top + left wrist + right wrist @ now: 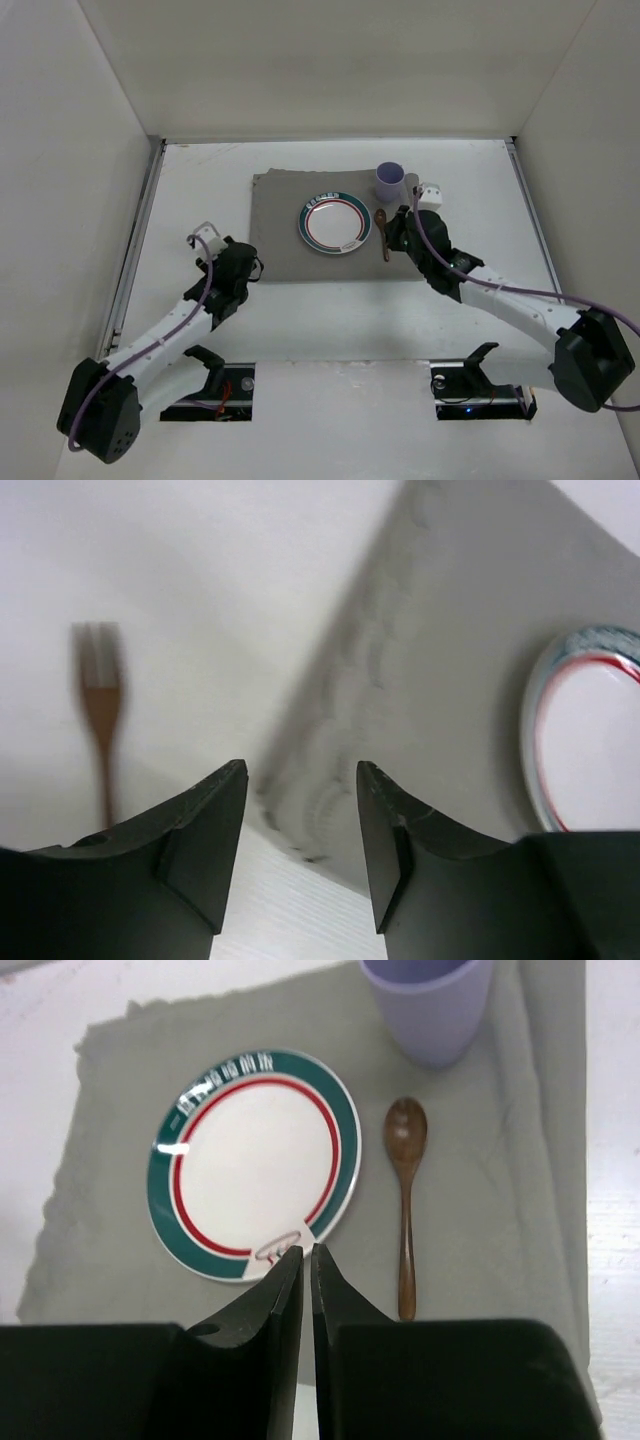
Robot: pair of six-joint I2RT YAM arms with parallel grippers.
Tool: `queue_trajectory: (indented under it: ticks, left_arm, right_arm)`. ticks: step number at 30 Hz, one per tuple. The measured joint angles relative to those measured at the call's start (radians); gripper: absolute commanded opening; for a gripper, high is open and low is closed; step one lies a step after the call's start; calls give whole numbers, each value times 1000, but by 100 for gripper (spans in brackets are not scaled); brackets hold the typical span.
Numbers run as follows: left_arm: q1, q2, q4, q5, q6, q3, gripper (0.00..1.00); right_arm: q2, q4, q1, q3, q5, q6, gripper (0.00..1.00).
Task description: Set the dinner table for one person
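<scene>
Surface: large flat matte white dinner table [330, 322], under both arms.
Mat: grey rectangular cloth mat [280, 232], toward the far edge.
On mat: round green-and-red-rimmed plate [335, 224] centred; brown wooden spoon [405, 1200] to its right; lilac cup [389, 181] at the far right corner.
Pincers: left gripper [300, 775] fingers well apart, empty; right gripper [307, 1260] fingers almost touching, empty.
Fork: blurred brown wooden fork [100, 695] on bare table off the mat's left edge, ahead-left of the left gripper, handle nearest; left arm nearer.

Lab rig: white-walled enclosure [330, 60]
</scene>
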Motion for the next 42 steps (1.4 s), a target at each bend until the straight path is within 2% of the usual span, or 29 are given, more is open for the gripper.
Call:
queue_trajectory:
  ticks: [4, 9, 15, 17, 22, 26, 33, 42]
  left_arm:
    - [151, -38, -201, 5, -35, 13, 42]
    - [237, 17, -272, 47, -27, 13, 38]
    - [254, 111, -272, 81, -7, 13, 30]
    - [255, 126, -268, 84, -4, 13, 28]
    - [254, 176, -237, 91, 0, 13, 25]
    - [254, 206, -219, 99, 2, 13, 21]
    - [254, 220, -195, 103, 7, 13, 11]
    - [236, 229, -163, 97, 18, 7, 11]
  right_arm:
    - [27, 56, 21, -58, 6, 27, 20]
    - [-14, 117, 20, -114, 22, 56, 31]
    - [-108, 169, -19, -154, 33, 85, 36]
    - [-147, 184, -24, -175, 43, 93, 40]
    - [-333, 240, -34, -278, 108, 105, 47]
    - [-470, 265, -70, -334, 180, 121, 48]
    - [-599, 263, -133, -377, 233, 160, 49]
    - [-675, 256, -182, -393, 246, 198, 49]
